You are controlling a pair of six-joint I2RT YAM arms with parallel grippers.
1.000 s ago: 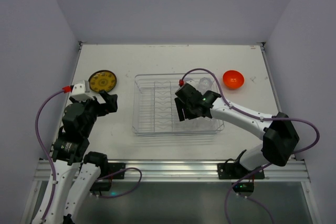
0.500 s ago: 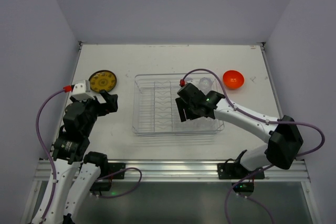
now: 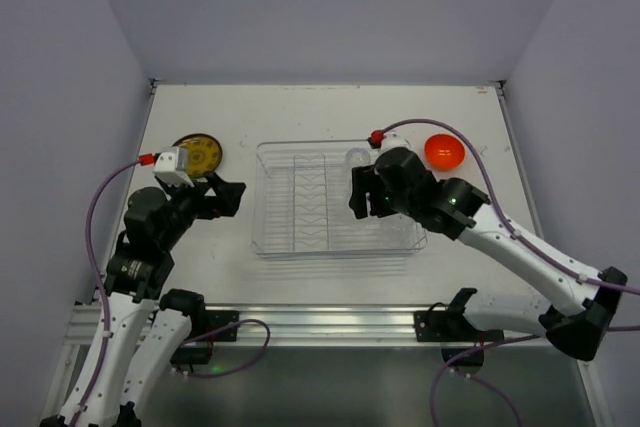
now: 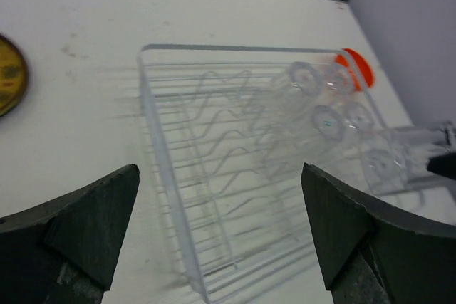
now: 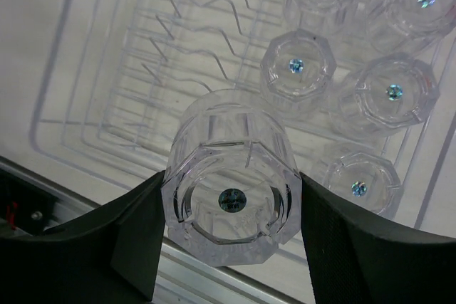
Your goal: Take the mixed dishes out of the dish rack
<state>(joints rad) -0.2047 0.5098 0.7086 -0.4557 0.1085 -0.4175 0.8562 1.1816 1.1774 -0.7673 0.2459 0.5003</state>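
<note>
Right hand: our right gripper is closed on one glass cup, with a dark finger pressing on each side.
Why we hold it so: we think a squeeze from both sides keeps the smooth glass from sliding out.
Where the held cup is: it hangs over the dish rack, right of the ribbed middle part. It looks higher than the other cups, so we think it can move away without bumping them.
Other cups: five other cups stand close together in the right end of the dish rack.
Left hand: our left gripper is wide open and holds nothing. It hangs just left of the dish rack and faces it.
Why it is there: we think it is moving in to take the cup from the right gripper.
Yellow plate: the yellow plate lies flat on the table, outside the dish rack, off its far left corner.
Orange bowl: the orange bowl sits on the table outside the dish rack, off its far right corner.
How far along: we think the plate and bowl are done, one cup is on its way, and five wait.
Next: we think that after the handover the cup needs a bare spot beside the dish rack and a soft landing, because glass can crack.
</note>
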